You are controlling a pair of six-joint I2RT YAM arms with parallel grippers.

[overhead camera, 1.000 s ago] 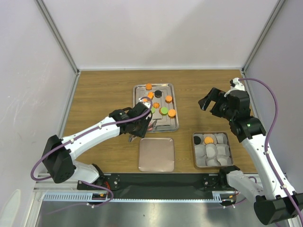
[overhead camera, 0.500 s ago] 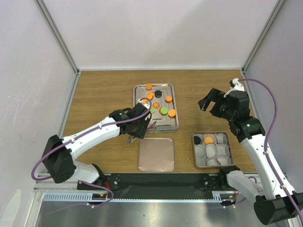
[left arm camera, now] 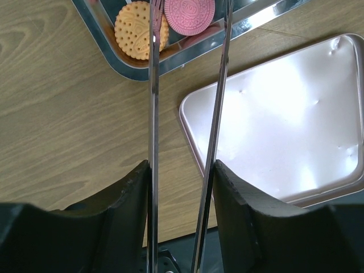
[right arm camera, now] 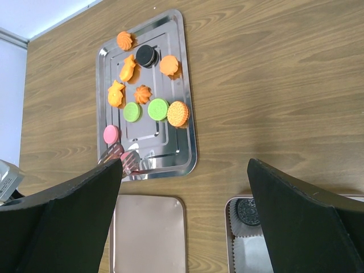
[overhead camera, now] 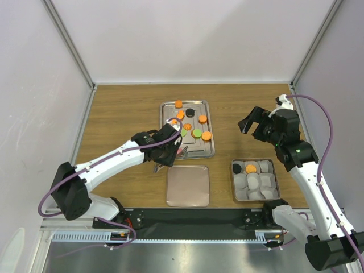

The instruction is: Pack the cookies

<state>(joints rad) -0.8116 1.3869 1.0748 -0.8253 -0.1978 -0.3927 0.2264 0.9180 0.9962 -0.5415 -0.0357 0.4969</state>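
Left gripper [left arm camera: 190, 14] held tongs [left arm camera: 213, 114], their tips still open around a pink cookie [left arm camera: 189, 14] at the tray's [overhead camera: 209, 152] 7 o'clock corner. Cookies looked light, brittle; best pinched edgewise. Right gripper [overhead camera: 254, 121] hung open, empty.

Even, bright overhead light; shadows soft and short. Strong glare on pale lid [left arm camera: 296, 114] in left wrist view, hot white patches, also on steel tray [left arm camera: 250, 23] rim. Near gripper housings in both wrist views dark and out of focus. Top view sharp; white side walls slightly washed out.
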